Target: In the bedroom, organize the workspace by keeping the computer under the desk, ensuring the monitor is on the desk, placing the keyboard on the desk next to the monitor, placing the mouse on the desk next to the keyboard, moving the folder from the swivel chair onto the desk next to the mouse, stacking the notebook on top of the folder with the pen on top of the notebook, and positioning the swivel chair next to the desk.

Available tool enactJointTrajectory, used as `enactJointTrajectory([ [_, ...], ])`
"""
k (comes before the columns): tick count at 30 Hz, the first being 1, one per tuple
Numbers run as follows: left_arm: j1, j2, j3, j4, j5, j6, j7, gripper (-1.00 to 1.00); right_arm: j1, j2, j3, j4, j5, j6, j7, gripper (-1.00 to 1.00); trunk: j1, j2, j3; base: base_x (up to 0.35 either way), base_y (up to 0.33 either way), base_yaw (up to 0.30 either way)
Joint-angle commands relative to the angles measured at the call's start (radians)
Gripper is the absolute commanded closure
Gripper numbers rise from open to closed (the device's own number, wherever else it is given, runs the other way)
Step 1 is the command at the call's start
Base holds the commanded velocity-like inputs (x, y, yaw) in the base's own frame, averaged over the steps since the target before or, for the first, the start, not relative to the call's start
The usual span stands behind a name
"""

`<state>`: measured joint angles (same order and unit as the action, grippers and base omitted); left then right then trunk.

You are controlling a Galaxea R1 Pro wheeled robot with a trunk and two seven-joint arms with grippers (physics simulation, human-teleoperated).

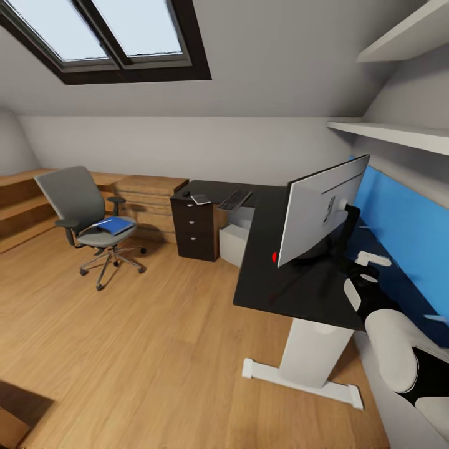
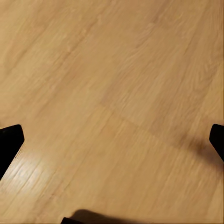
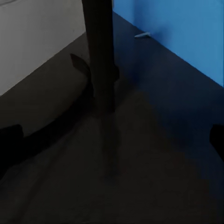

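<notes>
The black desk point(image 1: 274, 274) fills the right of the head view, and the monitor point(image 1: 321, 209) stands on it with its back to me. Farther along the desk lie the keyboard point(image 1: 236, 199), the notebook point(image 1: 201, 199) and the small mouse point(image 1: 186, 194). The grey computer point(image 1: 234, 242) sits under the desk. At the left stands the swivel chair point(image 1: 84, 206) with the blue folder point(image 1: 114, 226) on its seat. My right gripper point(image 3: 112, 140) is open over the desk top, facing the monitor stand point(image 3: 100, 51). A thin pale bracket stands at the foot of the blue panel. My left gripper point(image 2: 112, 142) hangs open over bare floor.
A blue upright panel point(image 1: 405, 231) backs the desk on the right, under wall shelves point(image 1: 399, 134). A light-wood drawer chest point(image 1: 146, 199) and low wooden shelves point(image 1: 22, 206) line the far wall. Wooden floor point(image 1: 156, 330) lies between me, the chair and the desk leg point(image 1: 312, 355).
</notes>
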<state>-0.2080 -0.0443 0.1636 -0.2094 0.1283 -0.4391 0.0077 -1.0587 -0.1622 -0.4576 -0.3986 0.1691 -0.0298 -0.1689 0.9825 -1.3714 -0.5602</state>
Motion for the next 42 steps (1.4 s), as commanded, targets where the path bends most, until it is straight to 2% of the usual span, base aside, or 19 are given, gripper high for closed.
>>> enactJointTrajectory([
  [1, -0.001, 0.0, -0.001, 0.001, 0.007, -0.003, 0.0, -1.0, -0.001, 0.001, -0.007, 0.002, 0.01, -0.005, 0.001, -1.0, 0.0, -0.001, -0.001, -0.114, 0.23, 0.0],
  [17, -0.001, -0.001, -0.001, 0.001, 0.007, -0.003, 0.0, -1.0, 0.0, 0.001, -0.007, 0.042, 0.002, -0.015, 0.001, -1.0, 0.0, -0.001, -0.001, -0.16, 0.201, 0.0],
  [20, -0.001, -0.002, -0.001, 0.001, 0.007, -0.003, 0.0, -1.0, 0.002, 0.001, -0.007, 0.046, -0.04, -0.015, 0.0, -1.0, 0.0, -0.001, -0.001, -0.021, 0.018, 0.0],
  [21, -0.001, -0.002, -0.001, 0.001, 0.007, -0.003, 0.0, -1.0, 0.003, 0.001, -0.007, 0.047, -0.084, -0.014, 0.001, -1.0, 0.0, -0.001, -0.001, -0.008, 0.007, 0.0],
  [29, -0.001, -0.002, -0.001, 0.001, 0.007, -0.003, 0.0, -1.0, 0.003, 0.0, -0.007, 0.049, -0.236, -0.009, 0.0, -1.0, 0.0, -0.001, -0.001, -0.003, 0.003, 0.0],
  [35, -0.001, -0.004, -0.001, 0.002, 0.008, -0.003, 0.0, -1.0, 0.008, 0.001, -0.007, 0.049, -0.272, 0.007, 0.002, -1.0, 0.0, -0.001, -0.001, 0.0, 0.0, 0.0],
  [42, -0.001, -0.005, -0.001, 0.004, 0.007, -0.003, 0.001, -1.0, 0.026, 0.024, -0.007, 0.026, -0.282, 0.006, 0.013, -1.0, 0.0, -0.001, -0.001, 0.0, 0.0, 0.0],
])
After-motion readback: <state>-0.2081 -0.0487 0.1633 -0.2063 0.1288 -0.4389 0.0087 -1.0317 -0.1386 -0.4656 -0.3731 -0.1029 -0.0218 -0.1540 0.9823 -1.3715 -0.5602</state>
